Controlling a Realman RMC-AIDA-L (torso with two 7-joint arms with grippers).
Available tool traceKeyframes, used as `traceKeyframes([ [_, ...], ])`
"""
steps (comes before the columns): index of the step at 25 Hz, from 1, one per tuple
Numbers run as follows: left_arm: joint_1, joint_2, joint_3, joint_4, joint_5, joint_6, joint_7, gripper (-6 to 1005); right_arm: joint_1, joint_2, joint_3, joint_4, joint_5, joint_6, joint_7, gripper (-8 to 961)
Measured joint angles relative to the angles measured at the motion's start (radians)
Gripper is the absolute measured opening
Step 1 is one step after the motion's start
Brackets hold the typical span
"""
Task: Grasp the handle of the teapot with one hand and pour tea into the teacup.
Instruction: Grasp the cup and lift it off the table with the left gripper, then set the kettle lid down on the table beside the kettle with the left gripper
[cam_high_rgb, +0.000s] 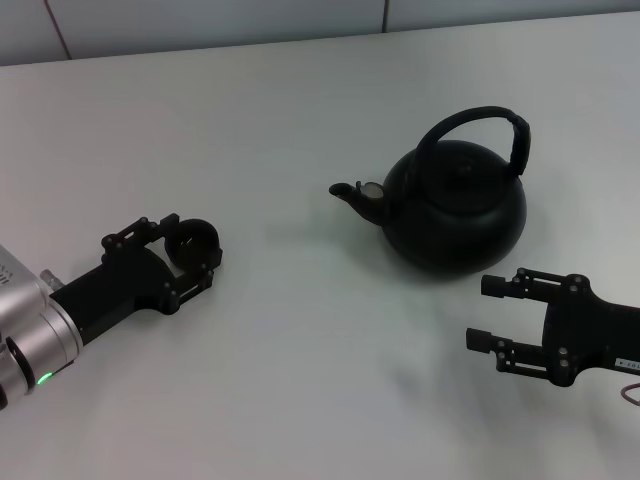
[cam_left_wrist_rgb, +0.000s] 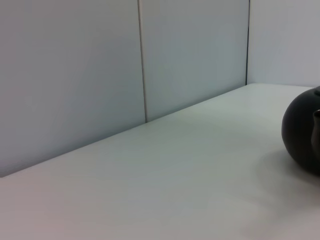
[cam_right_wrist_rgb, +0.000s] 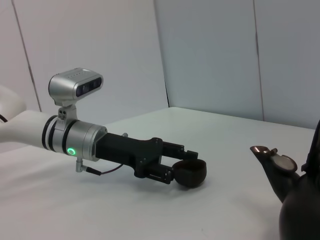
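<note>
Right now the left pincer (cam_high_rgb: 192, 252) sits low over the white bench (cam_high_rgb: 300, 380) on the robot's left side, its fingers closed around the teacup (cam_high_rgb: 192, 243), a small dark round cup gripped between the two pads. Right wrist view confirms it: left pincer (cam_right_wrist_rgb: 186, 165) clamps the teacup (cam_right_wrist_rgb: 191, 173), cup upright, at or just above the bench surface; cannot tell if it touches. Green light glows on the silver wrist section of that arm.

Teapot (cam_high_rgb: 455, 205) stands upright on the bench, toward the right and farther back, well apart from the teacup. Round black body, short spout pointing toward the robot's left, toward the cup side. Handle (cam_high_rgb: 478, 130) arches over the lid, fixed at both sides, nothing touching it.

Right pincer (cam_high_rgb: 488, 313) is near the front of the teapot, just beside its lower body but not touching. Fingers spread wide, gap empty, holding nothing, tips pointing toward the robot's left. It is below handle level, not on the handle.

Left wrist view shows only part of the teapot (cam_left_wrist_rgb: 302, 132) body at the edge, the bench (cam_left_wrist_rgb: 150, 190) and grey wall panels (cam_left_wrist_rgb: 75, 75) behind.
</note>
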Motion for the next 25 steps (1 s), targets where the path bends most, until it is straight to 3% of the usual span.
traceKeyframes([
  [7, -0.015, 0.0, 0.001, -0.014, 0.003, 0.052, 0.002, 687, 0.002, 0.0, 0.002, 0.011, 0.001, 0.001, 0.0, 679],
  [16, -0.14, 0.0, 0.005, -0.12, 0.004, 0.037, 0.019, 686, 0.006, 0.0, 0.005, 0.013, 0.001, 0.002, 0.001, 675],
  [25, -0.155, 0.0, -0.001, -0.135, 0.004, 0.03, 0.037, 685, 0.006, 0.0, 0.006, 0.014, 0.003, 0.002, 0.002, 673],
])
